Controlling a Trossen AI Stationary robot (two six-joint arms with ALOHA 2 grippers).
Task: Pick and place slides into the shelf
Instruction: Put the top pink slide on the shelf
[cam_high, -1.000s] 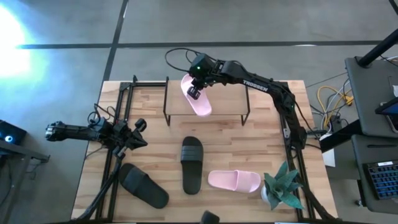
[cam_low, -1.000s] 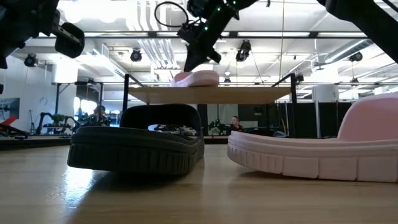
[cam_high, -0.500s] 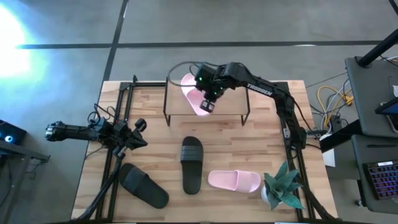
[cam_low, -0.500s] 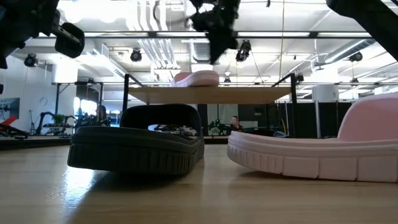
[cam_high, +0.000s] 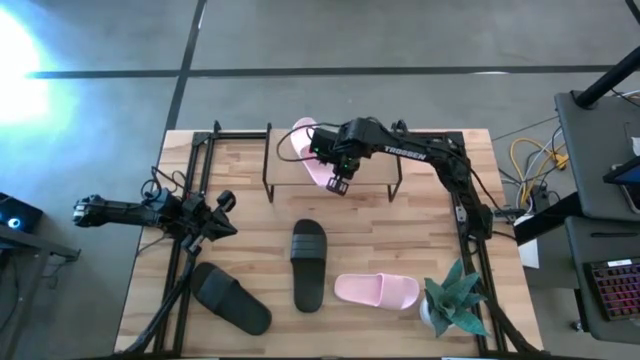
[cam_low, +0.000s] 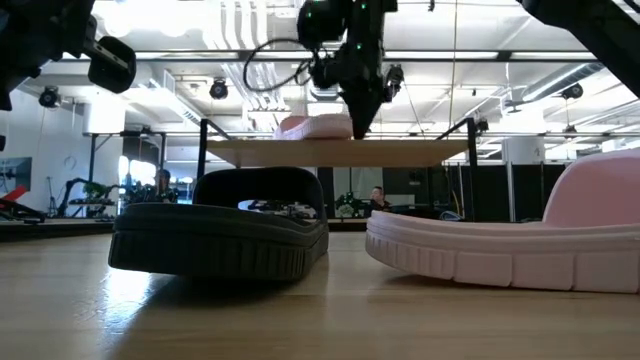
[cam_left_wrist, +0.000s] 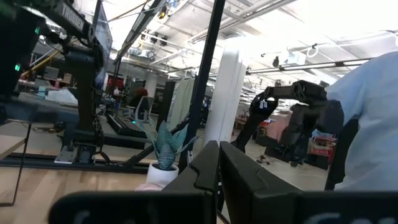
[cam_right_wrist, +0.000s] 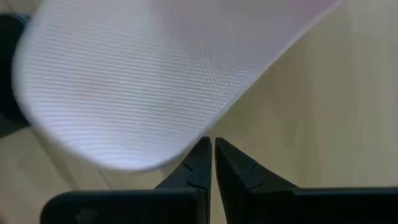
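A pale pink slide (cam_high: 304, 146) lies sole down on the shelf's (cam_high: 284, 176) wooden top; in the low view this slide (cam_low: 312, 126) rests on the plank (cam_low: 420, 152). My right gripper (cam_high: 338, 184) is shut and points down at that slide's near end (cam_right_wrist: 143, 93). A second pink slide (cam_high: 376, 290) and two black slides (cam_high: 308, 263) (cam_high: 232, 298) lie flat on the table nearer the front. My left gripper (cam_high: 224, 214) is shut and waits raised over the table's left side. My right gripper comes from above, and its shut fingertips (cam_right_wrist: 200, 152) stand right at the rounded end of the pink slide's sole (cam_right_wrist: 163, 147) on the shelf. Whether they touch that edge, I cannot tell.
A potted plant (cam_high: 455, 300) stands at the table's near right corner. Black wire frames (cam_high: 200, 150) rise along the left and right sides of the table. Bare wood lies between the shelf and the slides in front.
My right gripper has moved from above the far left part of the slide on the shelf toward the table's near edge and a little right. It has come down beside the slide's near end. The left arm has kept still.
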